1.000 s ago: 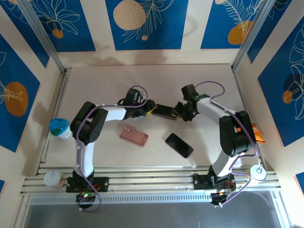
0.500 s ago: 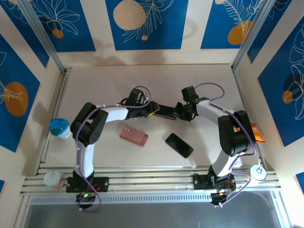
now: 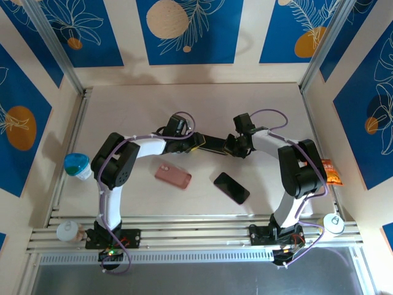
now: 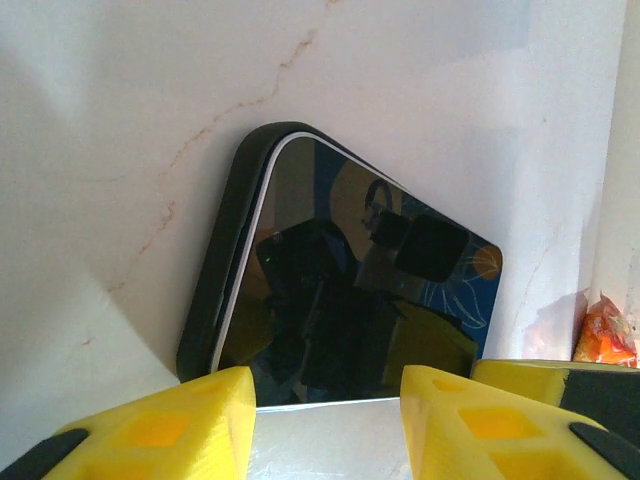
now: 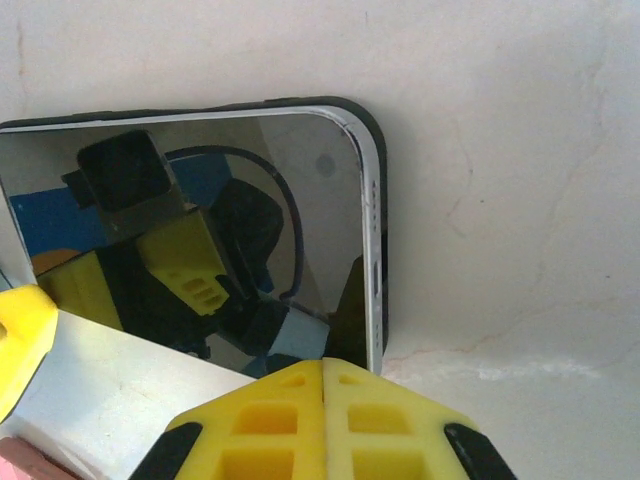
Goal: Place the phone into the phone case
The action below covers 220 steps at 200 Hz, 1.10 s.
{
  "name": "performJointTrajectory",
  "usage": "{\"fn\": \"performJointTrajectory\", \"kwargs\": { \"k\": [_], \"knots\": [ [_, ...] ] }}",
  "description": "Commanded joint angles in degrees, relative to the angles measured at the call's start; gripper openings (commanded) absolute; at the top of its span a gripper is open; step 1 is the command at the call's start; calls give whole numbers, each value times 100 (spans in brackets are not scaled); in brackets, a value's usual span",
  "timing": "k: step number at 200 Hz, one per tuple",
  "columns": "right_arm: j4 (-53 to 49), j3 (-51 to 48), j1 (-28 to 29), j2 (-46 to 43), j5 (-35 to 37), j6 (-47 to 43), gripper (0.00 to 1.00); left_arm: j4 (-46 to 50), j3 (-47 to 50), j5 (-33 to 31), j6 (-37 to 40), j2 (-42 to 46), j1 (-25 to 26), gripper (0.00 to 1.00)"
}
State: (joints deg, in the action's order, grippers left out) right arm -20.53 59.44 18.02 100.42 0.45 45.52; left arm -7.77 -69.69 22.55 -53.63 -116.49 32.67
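Two cups sit on the near rail by the arm bases, the left-hand cup (image 3: pixel 69 232) and the right-hand cup (image 3: pixel 332 222). Farther in, a blue-lidded cup (image 3: pixel 77 165) stands at the left edge of the table (image 3: pixel 141 104), and one orange packet (image 3: pixel 331 172) lies at the right edge. Between the arms lie one pink case (image 3: pixel 172 175) and one bare black phone (image 3: pixel 231 187), apart from each other and on the near side of both grippers. Beyond them, mid-table, the phone (image 3: pixel 213 143) lies face up in the dark phone case (image 4: pixel 215 290), whose rim shows along the phone's edge. The left gripper (image 3: pixel 196 140) is at one end, its yellow fingers (image 4: pixel 215 395) spread apart over the screen. I cannot tell whether they touch it. The right gripper (image 3: pixel 230 146) is at the other end with its fingers pressed together over the phone's long edge.
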Motion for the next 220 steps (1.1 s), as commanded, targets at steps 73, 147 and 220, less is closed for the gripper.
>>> {"fn": "performJointTrajectory", "kwargs": {
  "k": [73, 147, 220],
  "knots": [
    [20, -203, 2, -177, -124, 122, 0, 495, -536, -116, 482, 103, 4, 44],
    [157, -644, -73, -777, -12, 164, 0, 756, -1193, -379, 731, -282, -336, 49],
    [460, -747, -62, -707, 8, 219, 0, 633, -1301, -189, 715, -646, -463, 56]
  ]
}}
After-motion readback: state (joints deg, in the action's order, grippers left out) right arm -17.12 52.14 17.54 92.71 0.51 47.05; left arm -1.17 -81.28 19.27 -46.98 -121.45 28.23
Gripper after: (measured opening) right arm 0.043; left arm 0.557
